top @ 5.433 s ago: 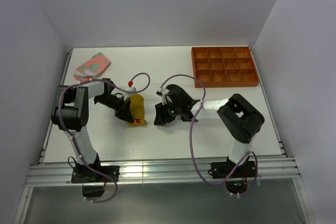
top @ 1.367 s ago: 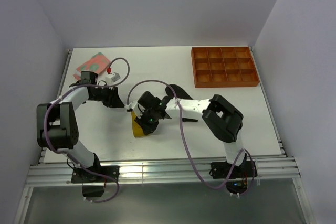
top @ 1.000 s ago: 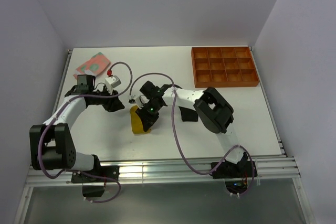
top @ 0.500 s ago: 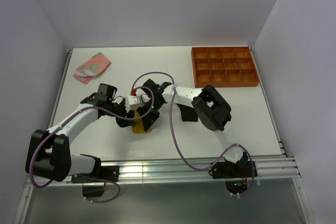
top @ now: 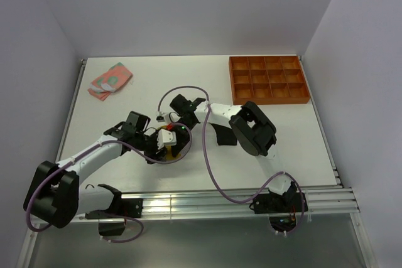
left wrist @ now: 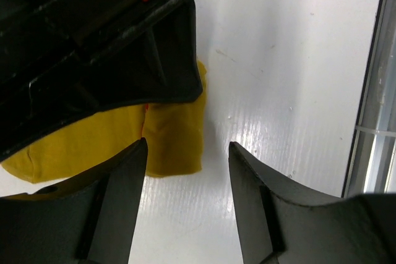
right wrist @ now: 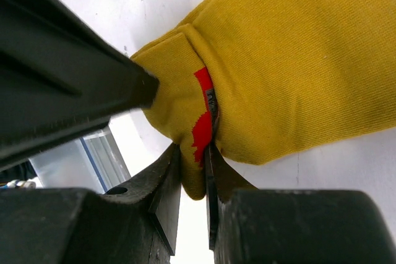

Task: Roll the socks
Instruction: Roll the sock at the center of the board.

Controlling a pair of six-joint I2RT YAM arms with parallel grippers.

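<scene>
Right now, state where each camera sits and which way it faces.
Top external: above and behind the bases, looking down on the table; left arm and right arm show.
Left wrist: looks down past the open left gripper at the yellow sock.
Right wrist: close behind the right gripper, pinching that sock.
Both wrist views share the yellow sock.

The left arm (top: pixel 94 155) stretches low from the lower left of the frame toward the centre, its jaws spread well apart (plain in its wrist view), while the right arm (top: pixel 217 112) doubles back from the lower right and reaches leftward to the centre, jaws pinched nearly together.
</scene>
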